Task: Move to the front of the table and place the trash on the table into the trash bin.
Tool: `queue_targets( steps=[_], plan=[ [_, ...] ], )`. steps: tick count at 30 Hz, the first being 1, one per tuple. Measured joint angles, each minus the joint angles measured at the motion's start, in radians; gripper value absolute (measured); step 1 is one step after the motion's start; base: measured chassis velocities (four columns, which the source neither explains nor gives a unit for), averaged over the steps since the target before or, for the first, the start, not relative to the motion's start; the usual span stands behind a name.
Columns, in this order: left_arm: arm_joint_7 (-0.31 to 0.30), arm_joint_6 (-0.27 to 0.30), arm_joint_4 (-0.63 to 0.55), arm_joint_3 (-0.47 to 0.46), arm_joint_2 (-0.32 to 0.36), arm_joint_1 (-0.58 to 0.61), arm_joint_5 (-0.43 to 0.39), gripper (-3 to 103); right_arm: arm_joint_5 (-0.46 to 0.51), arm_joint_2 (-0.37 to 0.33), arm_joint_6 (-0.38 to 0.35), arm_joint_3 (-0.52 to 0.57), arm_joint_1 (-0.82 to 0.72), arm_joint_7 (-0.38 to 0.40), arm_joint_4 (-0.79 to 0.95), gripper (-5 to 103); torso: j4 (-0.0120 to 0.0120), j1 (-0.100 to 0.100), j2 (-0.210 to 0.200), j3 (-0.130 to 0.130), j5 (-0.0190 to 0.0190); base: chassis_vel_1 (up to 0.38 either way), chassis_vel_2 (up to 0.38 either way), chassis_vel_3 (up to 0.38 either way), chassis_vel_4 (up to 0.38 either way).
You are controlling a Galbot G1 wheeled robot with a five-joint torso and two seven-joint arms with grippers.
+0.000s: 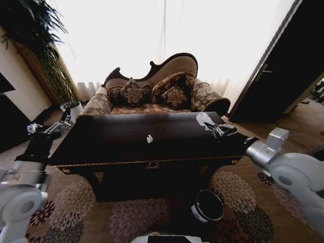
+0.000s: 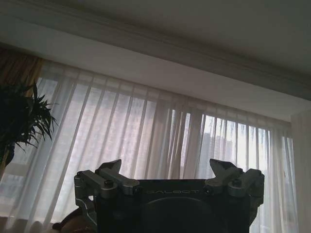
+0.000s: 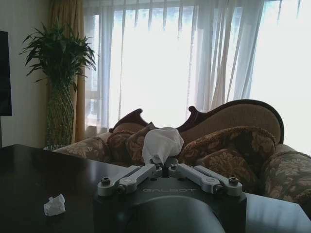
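The dark glossy table (image 1: 111, 144) stands right in front of me. Over its far right corner my right gripper (image 1: 216, 129) is shut on a crumpled white tissue wad (image 1: 204, 119); the right wrist view shows that wad (image 3: 163, 142) pinched between the closed fingertips of the gripper (image 3: 164, 168). A smaller white paper scrap (image 1: 150, 138) lies near the tabletop's middle, and the right wrist view has the scrap (image 3: 54, 205) on the table (image 3: 29, 179). The black trash bin (image 1: 208, 205) sits on the carpet below the table's front right. My left gripper (image 1: 63, 121) hangs open beside the table's left end, raised and holding nothing (image 2: 167, 170).
A carved sofa (image 1: 152, 93) with patterned cushions stands just behind the table. A tall potted plant (image 1: 48, 66) rises at the back left and a dark door (image 1: 283, 66) at the right. Patterned carpet (image 1: 126, 217) lies around the table's legs.
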Motion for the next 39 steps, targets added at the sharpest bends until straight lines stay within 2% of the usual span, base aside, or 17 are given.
queue_targets(
  steps=[1,2,4,6,7,8,10,12,15,17,20,21,25,29,30,32,39],
  plan=[
    [0.000,0.000,0.001,0.006,-0.001,-0.002,0.003,100,-0.008,0.022,0.007,0.020,-0.019,-0.001,0.008,1,0.0000,0.000,0.000,0.000,-0.0002,0.000,0.000,0.000,0.000],
    [0.000,0.001,0.005,0.023,-0.005,-0.007,0.011,100,-0.046,0.097,0.043,0.078,-0.079,-0.017,0.033,1,-0.0001,0.000,0.000,0.000,-0.0005,0.000,0.000,0.000,0.000],
    [0.000,0.001,0.007,0.040,-0.009,-0.011,0.018,100,-0.080,0.152,0.076,0.102,-0.111,-0.035,0.045,1,0.0000,0.000,0.000,0.000,-0.0006,0.000,0.000,0.000,0.000],
    [0.000,0.002,0.007,0.044,-0.010,-0.012,0.021,100,-0.088,0.164,0.085,0.105,-0.117,-0.040,0.048,1,-0.0001,0.000,0.000,0.000,-0.0005,0.000,0.000,0.000,0.000],
    [0.000,0.002,0.007,0.051,-0.011,-0.012,0.025,100,-0.105,0.192,0.110,0.108,-0.128,-0.051,0.051,1,-0.0001,0.000,0.000,0.000,-0.0004,0.000,0.000,0.000,0.000],
    [0.001,0.002,0.006,0.063,-0.014,-0.013,0.032,100,-0.148,0.245,0.177,0.090,-0.145,-0.071,0.050,1,0.0000,0.000,0.000,0.000,-0.0003,0.000,0.000,0.000,0.000],
    [0.001,0.003,0.004,0.067,-0.017,-0.011,0.036,100,-0.186,0.288,0.241,0.057,-0.155,-0.092,0.038,1,0.0000,0.000,0.000,0.000,-0.0001,0.000,0.000,0.000,0.000],
    [0.001,0.003,0.003,0.067,-0.018,-0.009,0.037,100,-0.198,0.302,0.265,0.045,-0.158,-0.098,0.033,1,0.0001,0.000,0.000,0.000,-0.0001,0.000,0.000,0.000,0.000],
    [0.001,0.003,-0.002,0.056,-0.021,0.005,0.039,100,-0.252,0.376,0.421,-0.021,-0.170,-0.153,-0.020,1,0.0002,0.000,0.000,0.000,-0.0002,0.000,0.000,0.000,0.000],
    [0.001,0.003,-0.002,0.054,-0.021,0.007,0.039,100,-0.257,0.381,0.437,-0.024,-0.171,-0.161,-0.026,1,0.0002,0.000,0.000,0.000,-0.0003,0.000,0.000,0.000,0.000],
    [0.002,-0.001,-0.004,0.043,-0.026,0.014,0.039,100,-0.306,0.439,0.600,-0.057,-0.185,-0.283,-0.108,1,0.0003,0.000,0.000,0.000,-0.0001,0.000,0.000,0.000,0.000],
    [0.002,-0.001,-0.004,0.043,-0.026,0.014,0.039,100,-0.306,0.439,0.600,-0.057,-0.185,-0.283,-0.108,1,0.0003,0.000,0.000,0.000,-0.0001,0.000,0.000,0.000,0.000],
    [0.002,-0.003,0.000,0.042,-0.033,0.013,0.044,100,-0.314,0.508,0.702,-0.083,-0.196,-0.401,-0.184,1,0.0002,0.000,0.000,0.000,-0.0003,0.000,0.000,0.000,0.000],
    [0.002,-0.004,0.004,0.044,-0.034,0.010,0.046,100,-0.313,0.536,0.750,-0.102,-0.198,-0.461,-0.228,1,0.0002,0.000,0.000,0.000,-0.0004,0.000,0.000,0.000,0.000],
    [0.002,-0.004,0.007,0.045,-0.034,0.008,0.047,100,-0.308,0.550,0.791,-0.121,-0.198,-0.506,-0.275,1,0.0001,0.000,0.000,0.000,-0.0001,0.000,0.000,0.000,0.000],
    [0.003,-0.004,0.010,0.044,-0.034,0.006,0.047,100,-0.307,0.558,0.840,-0.149,-0.194,-0.545,-0.353,1,0.0002,0.000,0.000,0.000,-0.0004,0.000,0.000,0.000,0.000],
    [0.003,-0.004,0.014,0.041,-0.027,0.002,0.045,100,-0.339,0.568,0.895,-0.208,-0.158,-0.562,-0.540,1,0.0001,0.000,0.000,0.000,-0.0001,0.000,0.000,0.000,0.000]
  ],
)
